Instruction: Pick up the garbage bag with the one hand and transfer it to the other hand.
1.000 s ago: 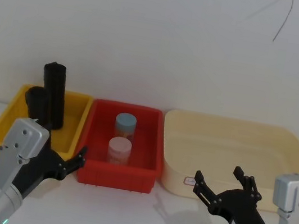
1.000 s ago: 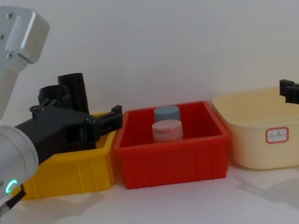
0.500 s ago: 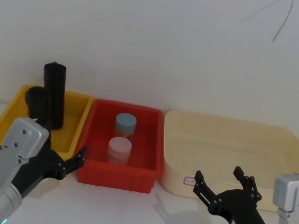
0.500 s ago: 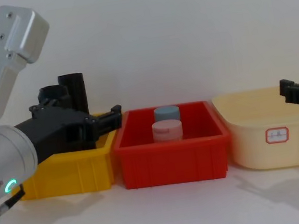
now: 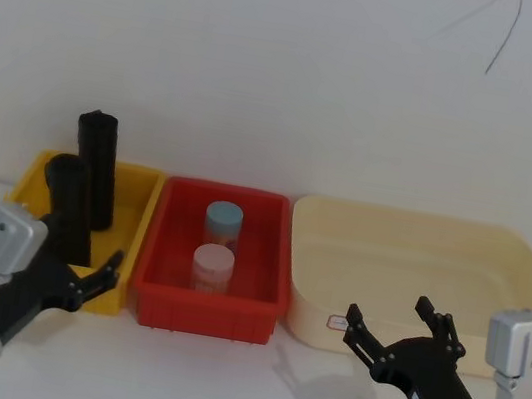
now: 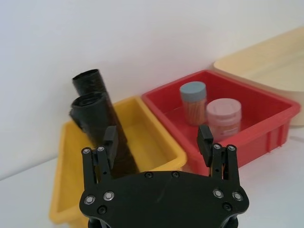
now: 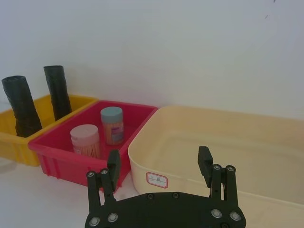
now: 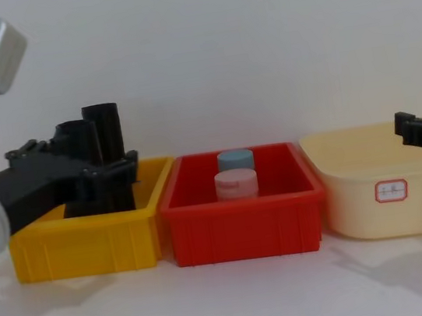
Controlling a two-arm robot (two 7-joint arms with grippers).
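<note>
In the yellow plastic bin [image 5: 130, 239] at the left of the surface, the stubby black matte roll of garbage bags [image 5: 70, 207] stands on end, leaning slightly, just in front of a taller, smoother black cylinder [image 5: 96, 162]. The left pincer [image 5: 91, 278] hovers at the bin's near edge, spread wide and empty. The right pincer [image 5: 389, 315] (low before the cream plastic tub [image 5: 395, 214]) gapes empty too. The roll looks light, soft-skinned and probably slippery, so a grip around its firmer middle, below the wrinkled top, seems safest.
</note>
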